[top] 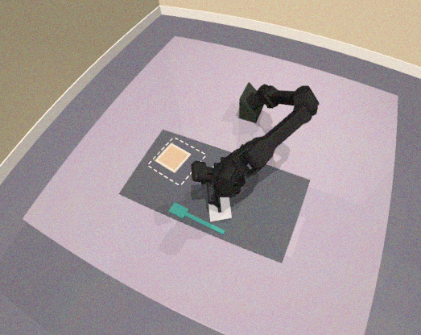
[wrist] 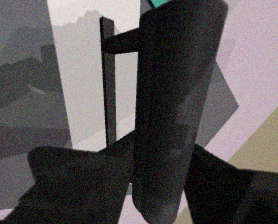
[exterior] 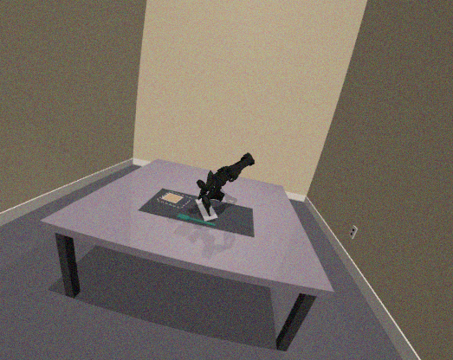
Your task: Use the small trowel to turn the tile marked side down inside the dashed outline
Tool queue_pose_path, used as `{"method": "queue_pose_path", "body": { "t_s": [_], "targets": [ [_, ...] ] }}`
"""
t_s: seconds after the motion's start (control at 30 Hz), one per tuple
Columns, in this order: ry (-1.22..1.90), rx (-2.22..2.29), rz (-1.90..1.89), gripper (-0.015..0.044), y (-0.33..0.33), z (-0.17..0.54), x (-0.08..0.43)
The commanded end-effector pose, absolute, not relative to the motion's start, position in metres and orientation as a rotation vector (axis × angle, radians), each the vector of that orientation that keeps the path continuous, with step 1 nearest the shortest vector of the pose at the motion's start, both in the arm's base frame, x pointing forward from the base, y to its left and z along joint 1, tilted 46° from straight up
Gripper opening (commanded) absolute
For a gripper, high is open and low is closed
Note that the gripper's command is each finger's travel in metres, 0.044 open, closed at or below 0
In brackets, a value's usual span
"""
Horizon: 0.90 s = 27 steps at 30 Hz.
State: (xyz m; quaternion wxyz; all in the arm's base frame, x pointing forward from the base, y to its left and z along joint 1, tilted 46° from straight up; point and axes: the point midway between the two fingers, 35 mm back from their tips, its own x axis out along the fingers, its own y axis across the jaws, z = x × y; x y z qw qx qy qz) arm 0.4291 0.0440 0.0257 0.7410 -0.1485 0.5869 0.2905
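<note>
The tile [top: 173, 157] [exterior: 172, 198] lies flat on the mat [top: 265, 217] [exterior: 242, 222], inside the dashed outline [top: 180, 184]. Its orange face with a pale border is up; its underside is hidden. My gripper [top: 214, 197] [wrist: 156, 134] is shut on the black handle of the small trowel, over the middle of the mat and away from the tile. The trowel's white blade [top: 225, 214] [exterior: 212, 218] [wrist: 85, 75] hangs tilted below the fingers. Nothing lies on the part of the blade that shows. I cannot tell whether its edge touches the mat.
A teal flat-headed tool [top: 178, 209] [exterior: 183, 216] lies at the mat's front edge, close beside the blade; a bit of it shows at the top of the wrist view. The arm reaches over the mat from its base [top: 249, 106] at the back of the table [top: 108, 161].
</note>
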Motion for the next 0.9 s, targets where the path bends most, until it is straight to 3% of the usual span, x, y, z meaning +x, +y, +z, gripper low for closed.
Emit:
{"method": "queue_pose_path", "body": {
  "t_s": [0.0, 0.67, 0.87],
  "targets": [
    [1.309, -0.32, 0.564, 0.0, 0.056, 0.047, 0.419],
    [1.33, -0.286, 0.228, 0.0, 0.126, 0.138, 0.332],
    [1.327, -0.284, 0.217, 0.0, 0.127, 0.141, 0.329]
  ]
}}
